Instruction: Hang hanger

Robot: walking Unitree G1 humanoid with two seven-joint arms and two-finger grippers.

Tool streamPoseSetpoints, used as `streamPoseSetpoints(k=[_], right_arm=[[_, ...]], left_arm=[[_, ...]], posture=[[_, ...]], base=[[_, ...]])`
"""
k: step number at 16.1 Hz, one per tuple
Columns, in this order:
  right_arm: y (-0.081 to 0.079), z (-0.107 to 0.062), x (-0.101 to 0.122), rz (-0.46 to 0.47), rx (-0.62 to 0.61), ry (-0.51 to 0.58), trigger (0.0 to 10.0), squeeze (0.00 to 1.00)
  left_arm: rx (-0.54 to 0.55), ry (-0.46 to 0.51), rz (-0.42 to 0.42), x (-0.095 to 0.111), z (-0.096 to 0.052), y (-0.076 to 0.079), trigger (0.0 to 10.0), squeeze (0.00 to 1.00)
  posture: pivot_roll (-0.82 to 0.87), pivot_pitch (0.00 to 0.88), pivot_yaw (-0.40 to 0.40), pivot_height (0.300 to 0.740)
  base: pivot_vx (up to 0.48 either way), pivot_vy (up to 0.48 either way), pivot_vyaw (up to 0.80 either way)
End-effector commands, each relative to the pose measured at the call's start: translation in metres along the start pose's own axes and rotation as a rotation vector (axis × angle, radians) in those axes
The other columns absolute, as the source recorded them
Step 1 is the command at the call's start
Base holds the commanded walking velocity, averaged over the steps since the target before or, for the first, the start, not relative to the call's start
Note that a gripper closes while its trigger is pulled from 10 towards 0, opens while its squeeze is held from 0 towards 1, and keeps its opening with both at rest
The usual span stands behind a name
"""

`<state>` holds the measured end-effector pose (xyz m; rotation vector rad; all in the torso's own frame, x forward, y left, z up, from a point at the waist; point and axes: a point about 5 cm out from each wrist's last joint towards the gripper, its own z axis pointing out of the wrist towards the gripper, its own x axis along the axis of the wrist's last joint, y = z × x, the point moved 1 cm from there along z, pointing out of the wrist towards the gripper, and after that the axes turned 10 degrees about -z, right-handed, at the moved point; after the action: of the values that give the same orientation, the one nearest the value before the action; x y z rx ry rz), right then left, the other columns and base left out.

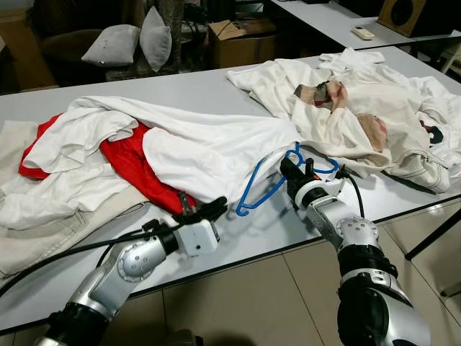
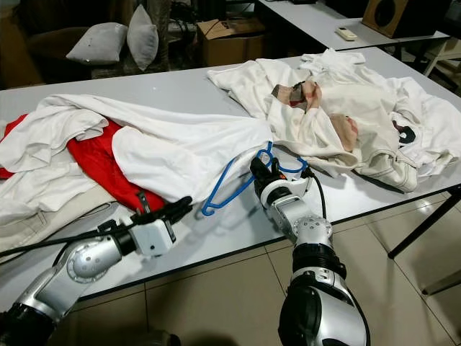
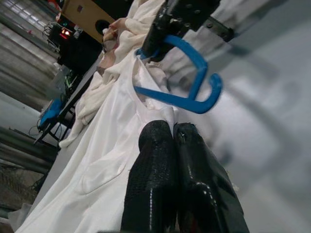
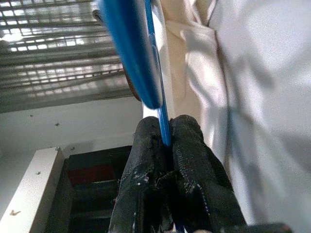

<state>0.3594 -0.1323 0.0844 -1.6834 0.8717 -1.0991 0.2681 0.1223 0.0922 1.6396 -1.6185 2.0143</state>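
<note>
Grey table strewn with clothes: right gripper pinched shut on blue hanger, long axis running from it toward the left gripper, closed on the white shirt's edge just beside the hook end.

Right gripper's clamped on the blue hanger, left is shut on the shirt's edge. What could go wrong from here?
1. The right gripper pinches only a thin bar of the blue hanger; it may twist or slip when lifted.
2. The hanger lies against the white shirt, so lifting could drag the cloth along.
3. The left gripper is shut on the shirt's edge, so moving it could pull the shirt.
</note>
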Motion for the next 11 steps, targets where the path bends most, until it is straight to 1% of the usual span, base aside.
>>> streamPoseSetpoints(k=[1,4,7,11], right_arm=[[-0.009,0.004,0.007,0.005,0.016,0.028,10.0,0.0],[-0.018,0.008,0.006,0.033,0.072,0.028,10.0,0.0],[-0.014,0.008,0.006,0.031,0.056,0.022,10.0,0.0],[-0.015,0.014,0.002,0.043,0.029,0.035,10.0,0.0]], left_arm=[[-0.012,0.007,0.024,0.002,-0.001,0.002,0.0,0.0],[-0.003,-0.026,0.033,-0.003,-0.003,0.002,0.0,0.0],[0.014,-0.005,0.039,0.001,-0.003,-0.001,0.0,0.0],[0.02,0.087,0.057,0.016,-0.002,-0.001,0.0,0.0]], posture=[[0.08,0.029,-0.012,0.74],[0.08,0.032,-0.017,0.74],[0.08,0.036,-0.023,0.74],[0.09,0.039,-0.024,0.74]], base=[[0.0,0.0,0.0],[0.0,0.0,0.0],[0.0,0.0,0.0],[0.0,0.0,0.0]])
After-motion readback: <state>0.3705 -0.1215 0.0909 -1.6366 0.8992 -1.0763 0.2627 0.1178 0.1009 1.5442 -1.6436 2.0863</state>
